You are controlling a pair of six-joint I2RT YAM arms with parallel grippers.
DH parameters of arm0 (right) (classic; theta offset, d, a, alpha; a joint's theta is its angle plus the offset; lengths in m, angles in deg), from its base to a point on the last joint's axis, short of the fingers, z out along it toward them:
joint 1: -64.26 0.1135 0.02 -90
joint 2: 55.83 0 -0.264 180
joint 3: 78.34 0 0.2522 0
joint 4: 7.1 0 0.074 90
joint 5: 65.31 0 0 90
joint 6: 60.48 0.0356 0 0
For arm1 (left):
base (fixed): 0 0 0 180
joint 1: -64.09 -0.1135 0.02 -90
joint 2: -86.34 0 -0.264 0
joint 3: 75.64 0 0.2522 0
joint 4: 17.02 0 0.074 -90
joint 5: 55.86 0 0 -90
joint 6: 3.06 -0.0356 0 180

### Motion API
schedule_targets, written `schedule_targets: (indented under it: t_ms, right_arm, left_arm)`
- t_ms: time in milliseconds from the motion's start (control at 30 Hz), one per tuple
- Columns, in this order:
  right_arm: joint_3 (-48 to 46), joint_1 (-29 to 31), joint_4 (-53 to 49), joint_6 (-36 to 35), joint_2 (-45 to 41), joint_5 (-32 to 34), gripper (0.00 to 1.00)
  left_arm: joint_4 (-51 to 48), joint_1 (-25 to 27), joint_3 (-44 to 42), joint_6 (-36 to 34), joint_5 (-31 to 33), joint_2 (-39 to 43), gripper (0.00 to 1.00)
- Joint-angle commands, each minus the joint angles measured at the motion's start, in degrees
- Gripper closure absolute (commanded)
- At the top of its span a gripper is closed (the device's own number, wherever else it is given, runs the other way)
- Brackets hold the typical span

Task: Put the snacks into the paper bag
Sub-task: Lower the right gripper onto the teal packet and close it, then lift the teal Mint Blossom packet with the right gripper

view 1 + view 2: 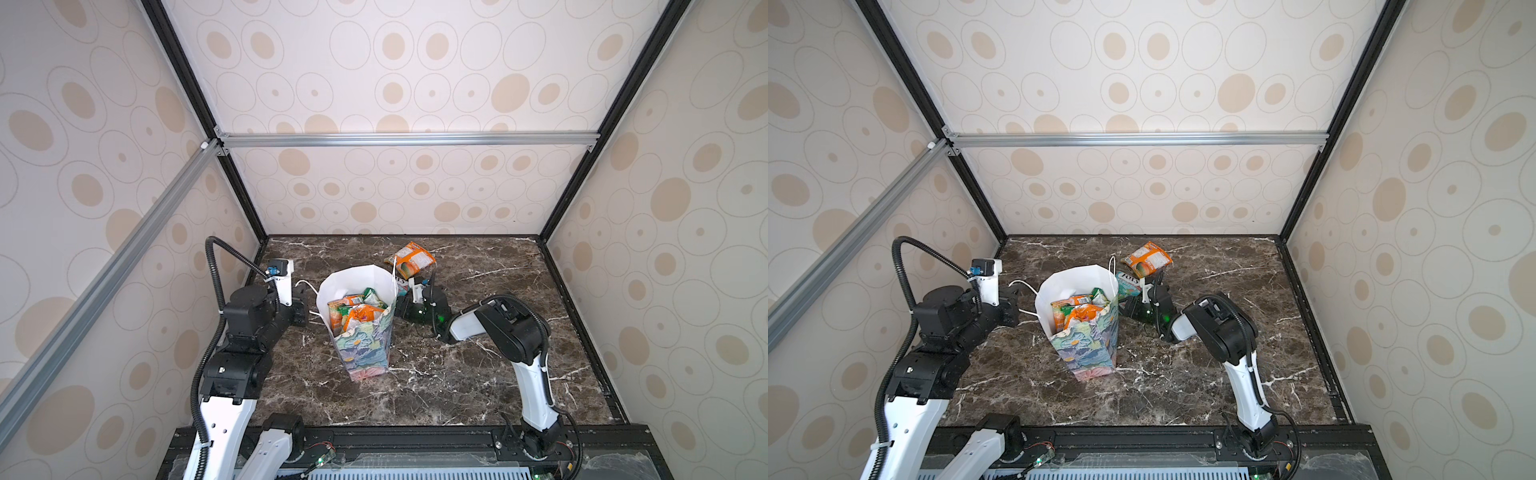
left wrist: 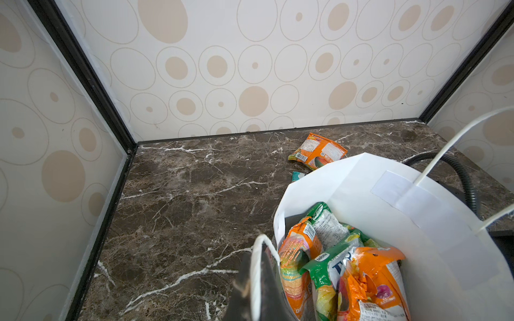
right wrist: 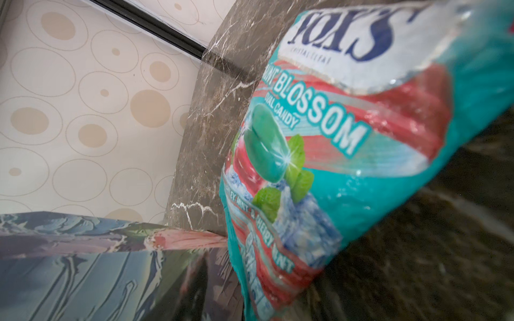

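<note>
- The left gripper (image 1: pixel 305 309) is closed, its fingers pinched together on a white cord handle (image 2: pixel 252 278). In both top views it sits at 9 o'clock of the bag's mouth.
- The cord handle stretches sideways from the rim toward 9 o'clock, where the fingers hold it.
- The right gripper (image 1: pixel 1130 302) sits at 3 o'clock of the bag's mouth and is closing on a teal packet (image 1: pixel 1126 282).
- In the right wrist view the packet hides the fingertips.
- The teal packet reads "FOX'S" and "MINT BLOSSOM". It is tilted steeply, just beside the bag's outer wall, at about 2 o'clock of the mouth. I cannot tell whether its lower edge touches the table.
- The paper bag (image 1: pixel 365 349) stands upright near the middle of the table. Its mouth is open, it is white inside, and it has a pastel floral print outside.
- Several snacks (image 2: pixel 333 258), orange and green packets, are piled inside the bag with their tops below the rim.
- One orange packet (image 1: pixel 410 259) lies flat on the table at 1 o'clock from the bag. It is near the bag but apart from it, beyond the teal packet, with its label side up.
- The tabletop (image 1: pixel 478 374) is dark marble with white veins.
- Cream walls (image 1: pixel 395 195) with beige dots close it in at 9, 12 and 3 o'clock.
</note>
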Motion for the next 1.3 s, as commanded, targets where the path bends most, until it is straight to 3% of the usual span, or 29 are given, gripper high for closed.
schedule_targets:
  t_ms: [0, 300, 800, 1267]
  right_arm:
    - [0.2, 0.6, -2.5, 1.4, 2.2, 1.2, 0.45]
    - [1.5, 0.6, -2.6, 1.7, 3.3, 1.5, 0.59]
    - [-1.5, 0.6, -2.2, 1.3, 0.8, 3.1, 0.96]
    - [-6.9, 0.4, -5.6, -2.1, -6.1, 4.9, 1.00]
  left_arm:
    - [0.9, 0.1, 0.3, -0.8, 0.1, 0.6, 0.95]
    - [1.0, 0.1, 0.1, -0.9, -0.2, 0.9, 0.94]
    - [0.8, 0.1, 0.1, -1.0, -0.2, 1.1, 0.94]
    - [0.7, 0.1, 0.5, -1.1, -0.5, 0.7, 0.94]
